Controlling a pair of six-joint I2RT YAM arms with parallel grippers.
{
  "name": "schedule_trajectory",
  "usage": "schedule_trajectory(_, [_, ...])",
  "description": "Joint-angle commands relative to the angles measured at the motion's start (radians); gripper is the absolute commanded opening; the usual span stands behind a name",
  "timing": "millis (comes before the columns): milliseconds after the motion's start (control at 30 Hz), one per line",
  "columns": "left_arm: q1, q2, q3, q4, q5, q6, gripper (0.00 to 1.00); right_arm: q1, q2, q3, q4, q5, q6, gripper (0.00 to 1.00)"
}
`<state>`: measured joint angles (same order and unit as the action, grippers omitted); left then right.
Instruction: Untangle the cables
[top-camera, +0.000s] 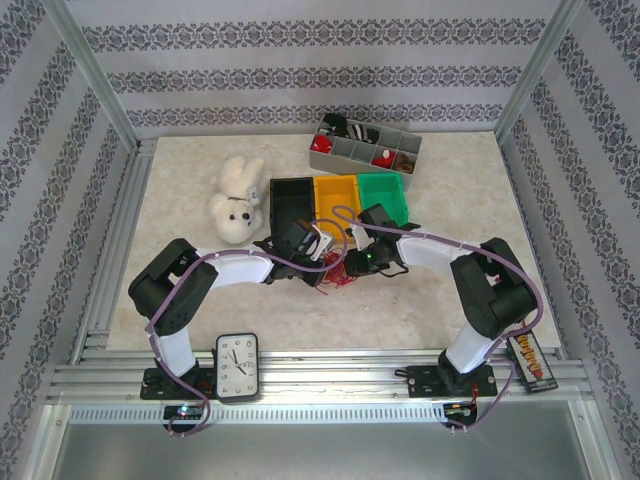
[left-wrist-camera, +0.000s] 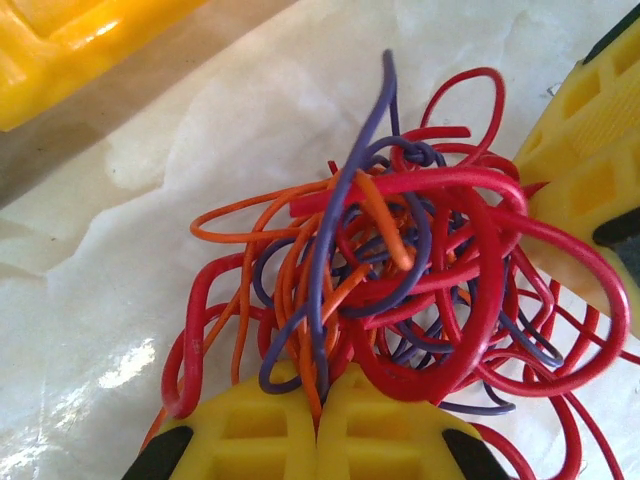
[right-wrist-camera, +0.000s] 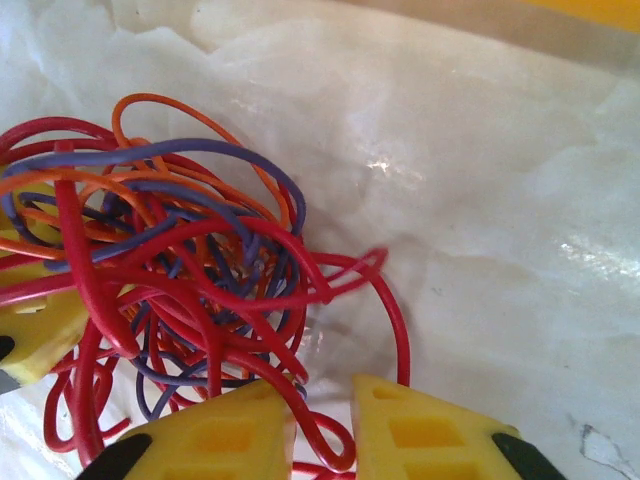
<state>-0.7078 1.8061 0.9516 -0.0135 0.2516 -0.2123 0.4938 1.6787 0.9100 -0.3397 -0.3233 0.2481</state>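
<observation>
Pinching the cables (left-wrist-camera: 400, 250), left end effector (left-wrist-camera: 318, 390); right end effector (right-wrist-camera: 322, 400) ajar.

Far side of the cables (top-camera: 337, 272): shut off by a row of black bin (top-camera: 292, 193), yellow bin (top-camera: 335, 192) and green bin (top-camera: 385, 190), with a grey divided tray (top-camera: 365, 150) behind them and a plush toy (top-camera: 235, 200) obstructing the far left. The left gripper (top-camera: 318, 258) and right gripper (top-camera: 350, 264) press in from either side of the tangle, so no passage exists between them. Bare table (top-camera: 330, 320) gives free approach from the near side, and the right far corner is likewise open.
</observation>
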Motion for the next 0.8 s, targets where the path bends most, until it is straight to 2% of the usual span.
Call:
schedule_trajectory(0, [-0.012,0.069,-0.020,-0.085,-0.058,0.025,0.00,0.006,-0.005,0.001,0.023,-0.020,-0.009,0.12])
schedule_trajectory(100, [-0.010,0.070,-0.016,-0.088,-0.070,0.021,0.00,0.004,-0.016,-0.008,0.021,-0.020,-0.007,0.08])
schedule_trajectory(133, [-0.010,0.075,-0.010,-0.098,-0.097,0.013,0.00,0.002,-0.044,-0.028,0.018,-0.017,0.002,0.04])
schedule_trajectory(167, [-0.009,0.089,0.007,-0.131,-0.194,-0.016,0.00,-0.020,-0.116,-0.071,0.010,-0.006,0.029,0.02])
schedule_trajectory(300, [-0.005,0.101,0.010,-0.159,-0.278,-0.042,0.00,-0.079,-0.259,-0.156,-0.004,0.062,0.072,0.00])
schedule_trajectory(400, [0.000,0.109,0.011,-0.170,-0.283,-0.051,0.00,-0.135,-0.351,-0.201,-0.020,0.154,0.117,0.00])
schedule_trajectory(500, [0.001,0.113,0.013,-0.172,-0.274,-0.062,0.00,-0.193,-0.421,-0.232,-0.023,0.189,0.168,0.00])
schedule_trajectory(633, [0.004,0.107,0.005,-0.163,-0.267,-0.076,0.00,-0.241,-0.483,-0.243,-0.056,0.284,0.210,0.00])
schedule_trajectory(767, [0.011,0.101,-0.011,-0.162,-0.265,-0.086,0.00,-0.331,-0.536,-0.266,-0.086,0.364,0.281,0.00])
